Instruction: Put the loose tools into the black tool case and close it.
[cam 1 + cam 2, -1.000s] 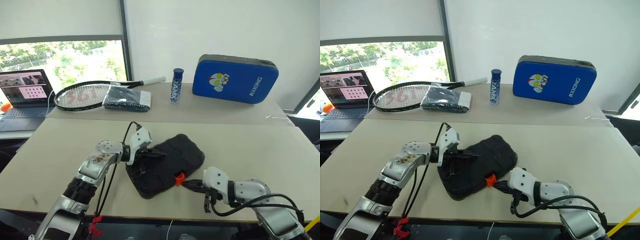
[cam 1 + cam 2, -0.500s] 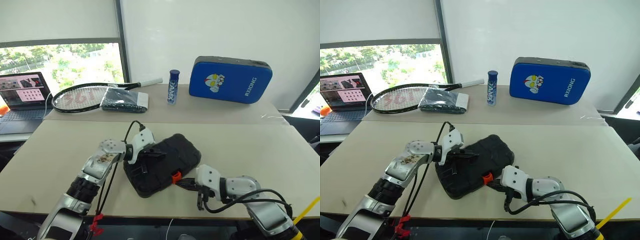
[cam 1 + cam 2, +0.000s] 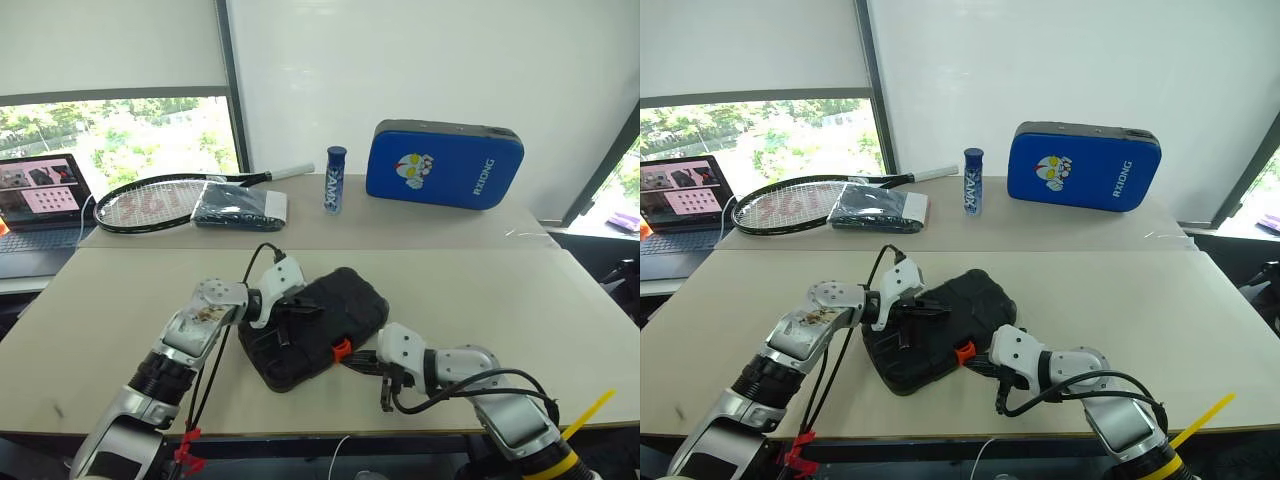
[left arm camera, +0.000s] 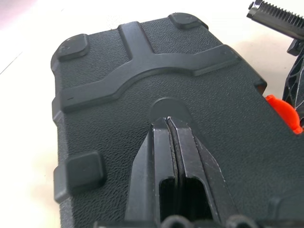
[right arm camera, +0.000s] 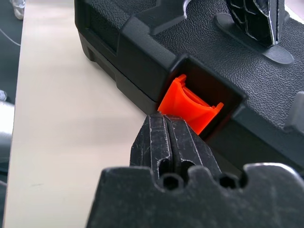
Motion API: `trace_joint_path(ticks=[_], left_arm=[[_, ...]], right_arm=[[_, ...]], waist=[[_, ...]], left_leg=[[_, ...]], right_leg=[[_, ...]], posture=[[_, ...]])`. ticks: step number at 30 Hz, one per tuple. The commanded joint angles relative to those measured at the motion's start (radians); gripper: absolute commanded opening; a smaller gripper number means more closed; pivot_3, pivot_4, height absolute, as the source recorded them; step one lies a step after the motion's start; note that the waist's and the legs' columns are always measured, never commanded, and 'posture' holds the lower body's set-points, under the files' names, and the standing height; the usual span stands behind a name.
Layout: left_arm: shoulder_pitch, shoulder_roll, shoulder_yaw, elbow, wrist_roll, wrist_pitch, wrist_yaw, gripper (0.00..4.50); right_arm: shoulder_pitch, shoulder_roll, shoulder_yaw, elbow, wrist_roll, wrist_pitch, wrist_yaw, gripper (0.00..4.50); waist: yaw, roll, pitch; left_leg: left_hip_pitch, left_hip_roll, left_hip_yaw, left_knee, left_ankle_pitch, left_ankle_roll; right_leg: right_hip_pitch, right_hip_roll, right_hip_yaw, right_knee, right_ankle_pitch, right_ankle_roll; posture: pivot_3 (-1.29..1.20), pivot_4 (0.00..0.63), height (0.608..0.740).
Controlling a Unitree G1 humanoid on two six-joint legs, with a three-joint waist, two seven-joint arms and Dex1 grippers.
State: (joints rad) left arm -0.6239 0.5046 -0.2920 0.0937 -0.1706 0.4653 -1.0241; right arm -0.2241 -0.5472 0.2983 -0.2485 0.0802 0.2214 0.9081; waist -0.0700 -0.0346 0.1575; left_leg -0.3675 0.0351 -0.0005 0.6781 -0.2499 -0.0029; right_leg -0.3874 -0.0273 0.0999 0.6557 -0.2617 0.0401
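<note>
On the near table: black tool case (image 3: 318, 327) lid down | we see left gripper (image 4: 170, 124) clenched, pressing lid | right gripper (image 5: 167, 124) clenched at orange latch (image 5: 189, 107) | risk: we judge tip slips off, latch stays unlatched, case slides.

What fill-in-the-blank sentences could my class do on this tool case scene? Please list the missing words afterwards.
1. The lid of the black tool case is ____.
2. The right gripper, fingers together, has its tips at the case's ____ latch.
3. The left gripper rests on the case's ____.
4. The bigger padded case at the back of the table is ____.

Missing words: shut; orange; lid; blue
</note>
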Motion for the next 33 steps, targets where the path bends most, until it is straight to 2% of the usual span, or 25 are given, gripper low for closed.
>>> trace_joint_path(ticks=[1,9,15,18,21,26,30,31,33], left_arm=[[0.069,-0.003,-0.081,0.083,0.046,0.078,-0.007,0.08],[0.086,0.0,-0.076,0.097,0.051,0.079,0.0,0.08],[0.108,0.015,-0.029,0.09,0.032,0.015,-0.003,0.08],[0.132,0.003,0.067,0.063,-0.043,-0.067,-0.015,0.08],[0.161,0.031,0.144,0.036,-0.096,-0.148,-0.069,0.08],[0.232,0.115,0.256,-0.011,-0.18,-0.191,-0.144,0.08],[0.354,0.207,0.412,-0.068,-0.287,-0.214,-0.212,0.08],[0.391,0.231,0.452,-0.068,-0.283,-0.227,-0.202,0.3],[0.496,0.29,0.543,-0.054,-0.27,-0.278,-0.21,0.71]], right_arm=[[-0.052,0.039,-0.01,0.018,-0.017,-0.042,-0.047,0.0],[-0.094,0.066,-0.029,0.111,-0.042,-0.094,-0.051,0.0],[-0.054,0.008,-0.078,0.072,-0.004,-0.094,-0.005,0.0],[-0.017,-0.024,-0.12,0.043,0.044,-0.096,0.022,0.0],[0.035,-0.063,-0.176,0.023,0.105,-0.107,0.06,0.0],[0.162,-0.168,-0.259,0.007,0.164,-0.179,0.156,0.0],[0.284,-0.218,-0.376,0.005,0.279,-0.227,0.232,0.0],[0.31,-0.223,-0.408,0.016,0.299,-0.26,0.255,0.0],[0.359,-0.23,-0.479,0.053,0.329,-0.336,0.297,0.58]], waist=[[0.001,0.0,-0.001],[0.0,0.0,-0.001],[0.0,0.0,-0.001],[-0.001,0.0,-0.001],[0.001,0.001,-0.001],[-0.001,0.001,-0.001],[0.0,0.001,0.0],[0.002,0.001,0.0],[0.001,0.001,0.0]], left_leg=[[0.0,0.0,0.0,0.0,0.0,0.0],[0.0,0.0,0.0,-0.001,0.0,0.0],[0.0,0.0,0.0,-0.001,0.0,0.0],[0.0,0.0,0.0,-0.004,0.0,0.0],[-0.001,0.0,0.0,-0.009,0.0,0.0],[-0.002,0.0,0.001,-0.017,0.0,0.0],[-0.007,0.001,0.001,-0.018,-0.003,0.002],[-0.011,0.001,0.001,-0.018,-0.003,0.002],[-0.014,0.001,0.001,-0.018,-0.003,0.002]], right_leg=[[0.0,0.0,0.0,0.0,0.0,0.0],[-0.001,0.0,0.0,0.0,0.0,-0.001],[-0.001,0.0,0.0,0.0,-0.001,-0.001],[-0.001,0.0,0.001,-0.001,-0.001,-0.002],[-0.003,0.0,0.001,-0.003,-0.002,-0.003],[-0.004,-0.001,0.001,-0.01,-0.002,-0.004],[-0.012,-0.001,0.002,-0.01,-0.001,-0.007],[-0.015,-0.001,0.001,-0.01,0.0,-0.009],[-0.017,-0.002,0.0,-0.009,0.0,-0.01]], posture=[[0.0,0.15,0.74],[0.0,0.15,0.74],[0.0,0.15,0.74],[0.0,0.15,0.74],[0.0,0.15,0.74],[0.0,0.15,0.74],[0.0,0.15,0.74],[0.0,0.15,0.74],[0.0,0.15,0.74]])
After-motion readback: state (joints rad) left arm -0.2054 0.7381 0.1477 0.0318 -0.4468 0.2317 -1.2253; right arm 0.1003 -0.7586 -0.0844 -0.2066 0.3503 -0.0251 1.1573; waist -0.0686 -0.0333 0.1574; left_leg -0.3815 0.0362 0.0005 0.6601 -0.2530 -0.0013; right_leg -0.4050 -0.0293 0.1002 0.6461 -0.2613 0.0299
